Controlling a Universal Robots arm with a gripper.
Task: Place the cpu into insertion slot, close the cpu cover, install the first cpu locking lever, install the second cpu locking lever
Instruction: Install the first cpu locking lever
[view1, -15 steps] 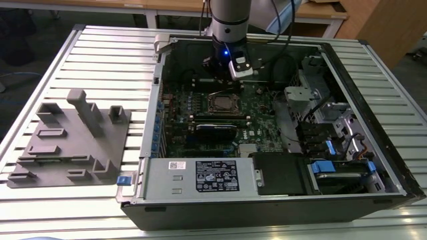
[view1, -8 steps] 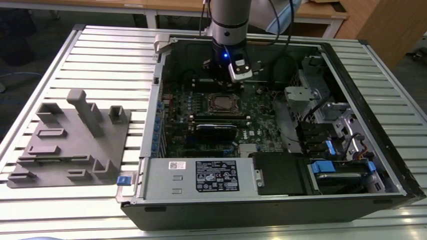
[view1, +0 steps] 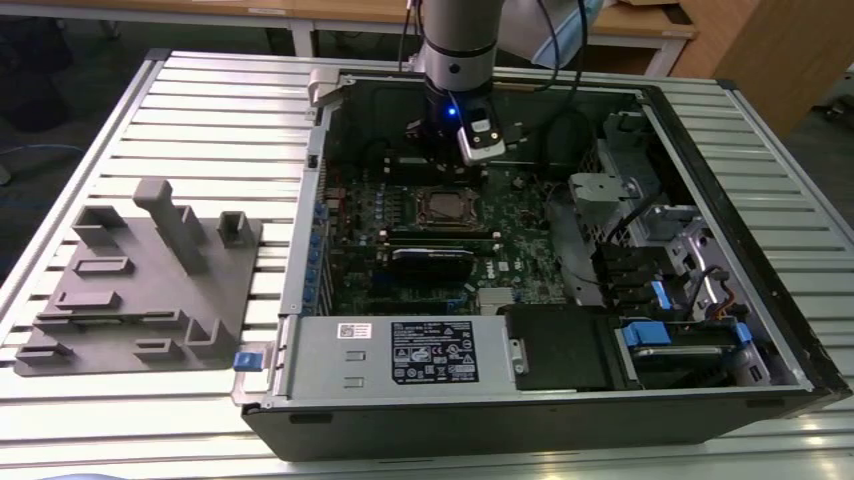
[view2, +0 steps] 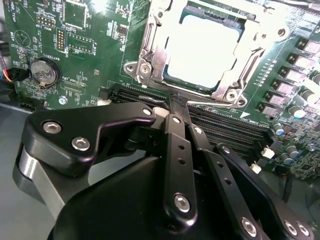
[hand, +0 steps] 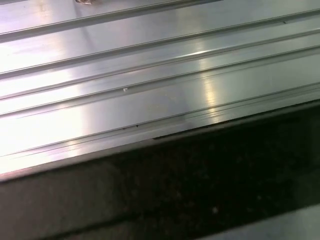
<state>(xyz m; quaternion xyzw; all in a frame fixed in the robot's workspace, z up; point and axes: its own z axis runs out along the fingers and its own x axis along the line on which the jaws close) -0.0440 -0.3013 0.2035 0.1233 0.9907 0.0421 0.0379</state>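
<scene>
Hovering just beside the cpu cover (view2: 150, 50), the gripper (view2: 172, 111) shows jaws seemingly closed; pressing here wants a steady, square push.

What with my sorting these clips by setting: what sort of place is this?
Probably a robotics lab or workshop: an open computer case lies on a slatted aluminium table, a grey fixture block beside it.

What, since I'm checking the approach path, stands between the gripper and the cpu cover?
Nothing visible does. In the second wrist view the gripper hangs over the memory slots right beside the cpu cover, which lies around the cpu.
</scene>
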